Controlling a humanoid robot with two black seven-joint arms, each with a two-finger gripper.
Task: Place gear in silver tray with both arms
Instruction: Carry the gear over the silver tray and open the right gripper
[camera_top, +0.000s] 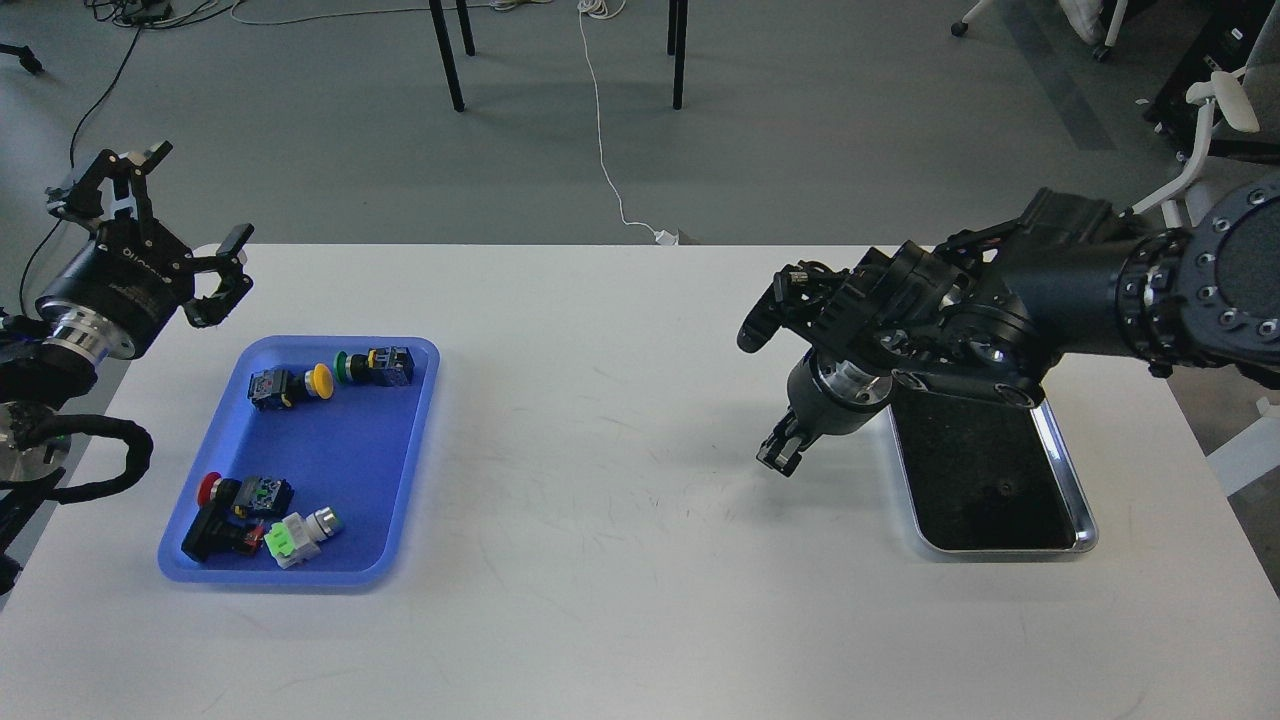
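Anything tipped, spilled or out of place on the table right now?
Nothing stands out. The push-button parts all lie inside the blue tray, none spilled onto the table. The silver tray sits flat, with only a small speck on its dark bottom.

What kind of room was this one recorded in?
Probably a lab or office workspace: a plain white table on grey carpet, loose cables across the floor, and a wheeled office chair at the right edge.

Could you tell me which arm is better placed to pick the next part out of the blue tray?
Left. The left gripper is open just beyond the blue tray's far left corner, where the parts lie. The right gripper hangs beside the silver tray, across the table.
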